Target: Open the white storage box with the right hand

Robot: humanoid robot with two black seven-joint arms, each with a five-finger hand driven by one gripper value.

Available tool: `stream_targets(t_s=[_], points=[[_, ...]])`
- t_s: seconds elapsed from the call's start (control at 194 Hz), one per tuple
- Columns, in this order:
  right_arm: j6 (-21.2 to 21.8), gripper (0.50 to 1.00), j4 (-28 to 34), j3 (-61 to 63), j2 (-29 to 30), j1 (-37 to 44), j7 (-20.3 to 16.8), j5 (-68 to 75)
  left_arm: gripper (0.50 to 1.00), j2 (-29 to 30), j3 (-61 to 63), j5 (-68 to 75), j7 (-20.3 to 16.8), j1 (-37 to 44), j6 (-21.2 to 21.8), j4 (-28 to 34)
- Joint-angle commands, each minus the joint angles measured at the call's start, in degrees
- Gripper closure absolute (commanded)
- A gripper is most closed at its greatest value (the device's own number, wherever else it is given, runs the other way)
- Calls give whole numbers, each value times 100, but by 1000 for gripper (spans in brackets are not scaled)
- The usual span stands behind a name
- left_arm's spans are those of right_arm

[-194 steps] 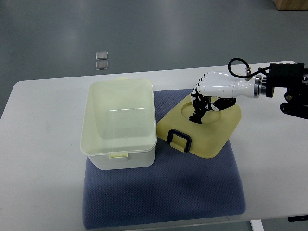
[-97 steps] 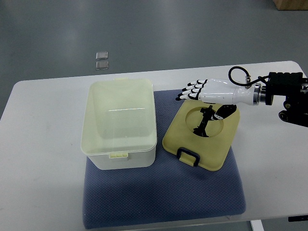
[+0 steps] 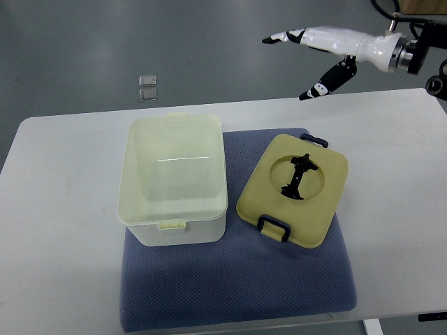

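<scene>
The white storage box (image 3: 174, 180) stands open at the centre-left of the frame on a blue mat (image 3: 237, 286), and its yellowish lid (image 3: 318, 209) lies flat on the mat just to the right of it, apart from the box wall, with one dark latch handle (image 3: 274, 227) at its lower edge and another peeking out at its upper edge; judged from this, the opening itself is done and what is left is to clear the arm away cleanly. The right hand (image 3: 314, 49) hangs at the upper right of the frame, well above and beyond the counter (image 3: 63, 209), its fingers spread and holding nothing, thumb hanging down apart from the rest. To finish well, the hand should keep high and to the right so it does not brush the lid or knock it toward the box, and the lid is best left where it lies, fully on the mat and not overhanging the counter edge. Nothing stands in the path of the arm. On the grey floor at upper left lie two small clear squares (image 3: 147, 87), well apart from the work. The left arm is out of view
</scene>
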Motion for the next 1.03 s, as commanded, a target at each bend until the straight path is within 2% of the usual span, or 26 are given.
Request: stream_targets(t_s=[0.0, 0.191, 0.304, 0.464, 0.604, 0.691, 0.831, 0.954, 1.027], points=[[304, 568, -4, 871, 45, -421, -533, 1343, 500, 0, 0, 8, 0, -2, 0, -6], [233, 568, -22, 2417, 625, -1378, -1834, 3811, 500, 0, 0, -1, 0, -2, 0, -6], [216, 568, -233, 3270, 950, -1932, -2256, 5367, 500, 0, 0, -1, 0, -2, -9, -15], [356, 566, -1059, 4175, 1557, -2618, -2230, 6651, 500, 0, 0, 8, 9, -2, 0, -15], [761, 566, -1331, 5028, 2093, -3171, -1966, 6722, 500, 0, 0, -1, 9, -2, 0, -6], [840, 566, -1463, 5318, 2374, -3383, -1887, 6669, 500, 0, 0, -1, 9, -2, 0, -6], [963, 566, -1516, 5336, 2489, -3567, -1852, 6660, 500, 0, 0, 8, 9, -2, -9, -15], [1007, 566, -1595, 5327, 2568, -3690, -1588, 6643, 500, 0, 0, 8, 18, -2, -9, -15], [1024, 566, -1630, 5310, 2568, -3726, -1562, 6634, 500, 0, 0, -1, 61, -2, -9, -15]])
